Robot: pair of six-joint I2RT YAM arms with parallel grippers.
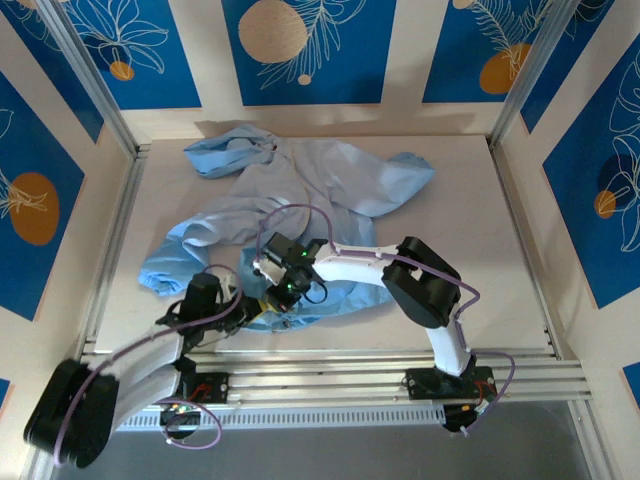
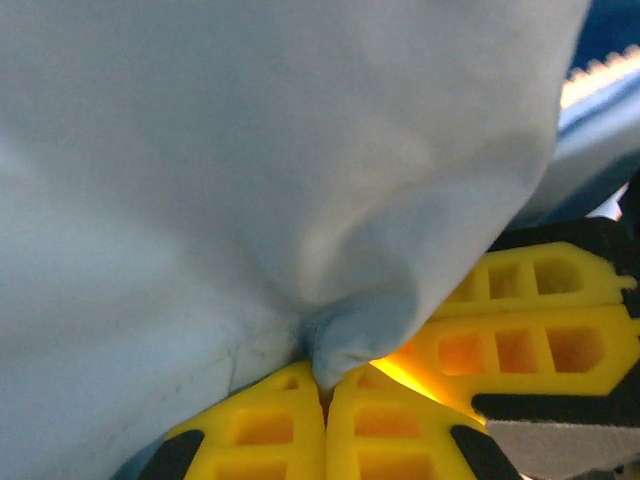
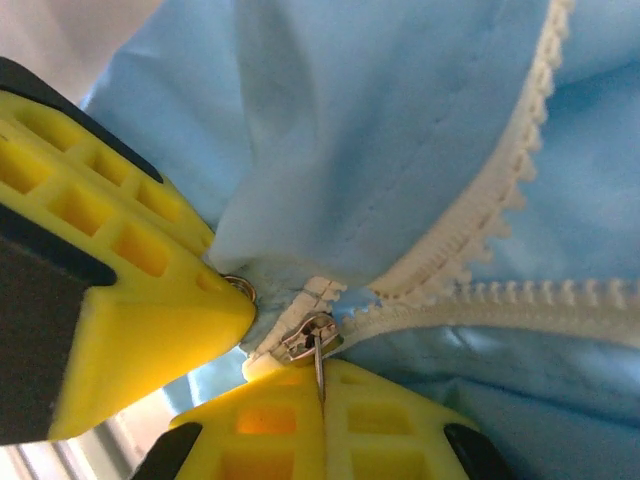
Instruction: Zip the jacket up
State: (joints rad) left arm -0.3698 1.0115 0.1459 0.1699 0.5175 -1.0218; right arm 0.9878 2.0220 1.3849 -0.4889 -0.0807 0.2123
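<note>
The jacket [image 1: 300, 190] is shown crumpled across the table [image 1: 480, 230], its bottom hem gathered where the two grippers meet and the rest of the garment lying beyond them. A fold of pale fabric is pinched between the closed fingertips of the left gripper [image 2: 322, 385], the cloth billowing up and away from the tips. Just beside it, the right gripper [image 3: 320, 405] is clamped on the thin metal pull tab [image 3: 319, 372], with the zipper slider [image 3: 303, 340] sitting directly above its fingertips. From the slider the two rows of zipper teeth [image 3: 520, 150] are seen running apart, one climbing away from the fingers and one leading off to their right, so the front is unzipped along all of its visible length. The step in hand is judged to be the start of the pull, with the slider seated at the bottom and the hem anchored. The next move would call for the tab to be drawn away from the left gripper along the teeth. The hem would need to be held firm meanwhile, so that the thin fabric is not dragged into the slider.
</note>
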